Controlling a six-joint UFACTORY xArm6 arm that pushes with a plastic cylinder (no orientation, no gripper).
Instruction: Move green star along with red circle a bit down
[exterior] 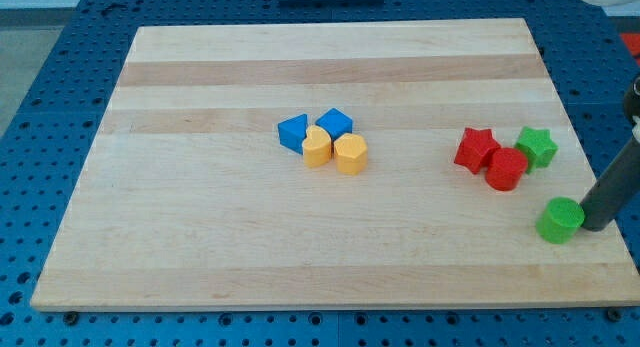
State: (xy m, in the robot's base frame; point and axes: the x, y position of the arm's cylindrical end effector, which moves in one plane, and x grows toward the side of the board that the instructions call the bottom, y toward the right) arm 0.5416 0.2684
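The green star (537, 145) lies at the board's right side. The red circle (506, 169) sits just below and left of it, touching it. A red star (476, 149) touches the red circle's upper left. A green circle (560, 220) lies lower right, near the board's right edge. My tip (592, 227) is at the end of the dark rod that leans in from the view's right; it stands right beside the green circle, on its right, and below and right of the green star and red circle.
In the board's middle is a tight cluster: a blue block (293, 133), a blue cube (334, 122), a yellow heart (316, 147) and a yellow hexagon (351, 154). The wooden board (200, 237) rests on a blue perforated table.
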